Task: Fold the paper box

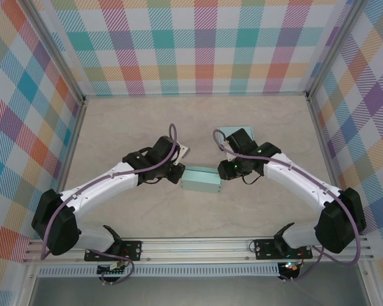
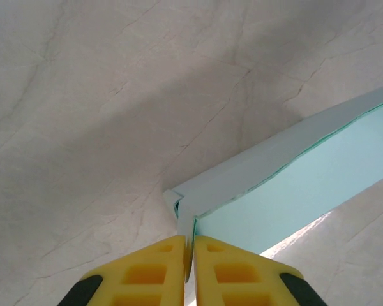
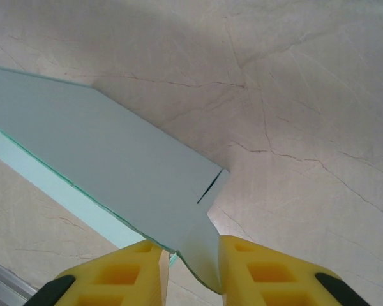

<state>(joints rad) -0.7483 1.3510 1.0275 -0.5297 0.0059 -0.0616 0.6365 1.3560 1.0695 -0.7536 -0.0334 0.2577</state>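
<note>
A: How does the left pincer point(image 2: 193, 241) stand?

B: Its yellow fingers point(image 2: 147, 274) are pressed together on a thin corner flap point(image 2: 184, 220) of the paper box point(image 1: 200, 180), which lies mid-desk point(image 1: 147, 121) between the two arms.

A: And the right pincer point(image 3: 190, 245)?

B: Its fingers stand a little apart with a rounded flap point(image 3: 201, 255) between them. Whether they clamp it cannot be told.

A: Materials?

B: The box is smooth, pale mint card, long and flat-sided. The desk is beige and veined like marble. The box's inside is partly in view.
</note>
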